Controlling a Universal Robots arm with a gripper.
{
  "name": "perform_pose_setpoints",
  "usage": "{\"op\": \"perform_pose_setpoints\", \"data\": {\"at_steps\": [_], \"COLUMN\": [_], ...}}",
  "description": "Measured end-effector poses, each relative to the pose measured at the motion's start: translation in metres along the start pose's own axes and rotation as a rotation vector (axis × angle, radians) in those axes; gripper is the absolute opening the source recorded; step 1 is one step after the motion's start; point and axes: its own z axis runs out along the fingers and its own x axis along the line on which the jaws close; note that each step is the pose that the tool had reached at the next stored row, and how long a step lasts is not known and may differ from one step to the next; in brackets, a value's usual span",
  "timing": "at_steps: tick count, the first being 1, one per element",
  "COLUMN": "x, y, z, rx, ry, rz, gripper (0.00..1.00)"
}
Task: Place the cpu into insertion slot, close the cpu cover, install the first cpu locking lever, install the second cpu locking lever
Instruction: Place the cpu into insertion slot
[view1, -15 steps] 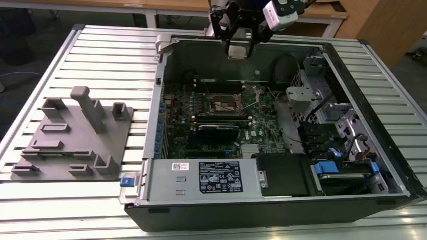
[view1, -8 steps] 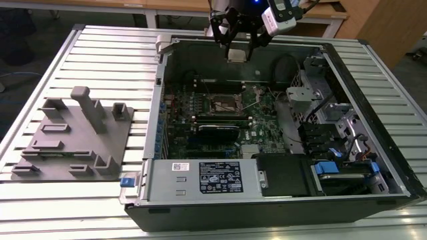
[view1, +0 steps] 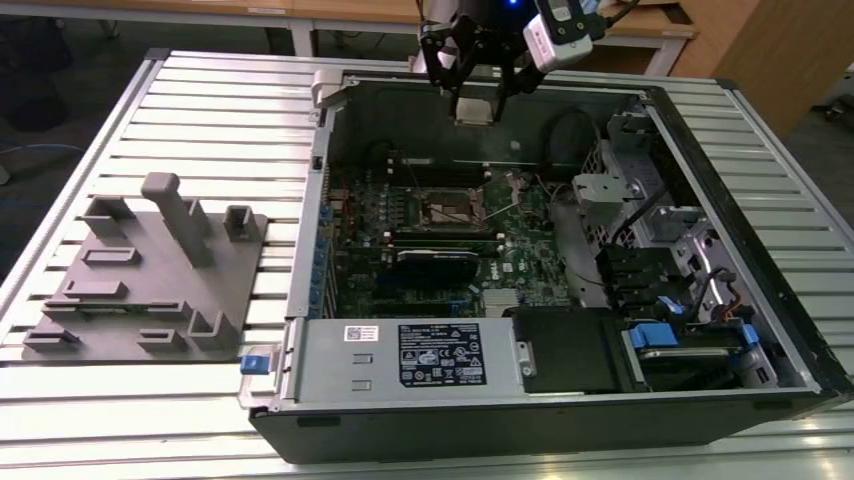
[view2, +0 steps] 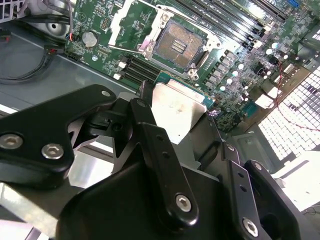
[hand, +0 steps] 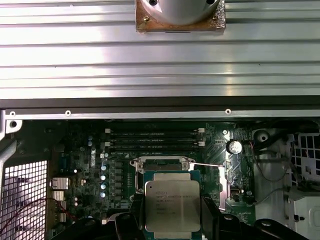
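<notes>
Hovering over the far wall of the open black metal computer case (view1: 561, 428), the black-fingered gripper (view1: 474, 104) is clamping the small flat square cpu with a silvery-grey metal top (view2: 177, 114) by two opposite edges, its fingers closed partway onto the chip. The square dark-framed insertion slot with a gold-brown contact field (view2: 180, 45) is lying uncovered on the green motherboard (view1: 527, 255) below, apart from the chip.

Small flat square cpu (hand: 172, 205), silvery-grey metal top on green backing, pinched in the gripper (hand: 172, 222) up above the board; square dark-framed insertion slot (view2: 180, 45) sits uncovered underneath, gold-brown contacts showing
</notes>
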Motion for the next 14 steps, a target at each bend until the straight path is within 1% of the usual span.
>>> {"op": "perform_pose_setpoints", "data": {"at_steps": [6, 14], "x": [0.0, -0.0003], "y": [0.0, -0.0013], "z": [0.0004, 0.0142], "rx": [-0.0001, 0.0], "ry": [-0.0001, -0.0002], "rz": [0.0, 0.0], "gripper": [0.54, 0.54]}}
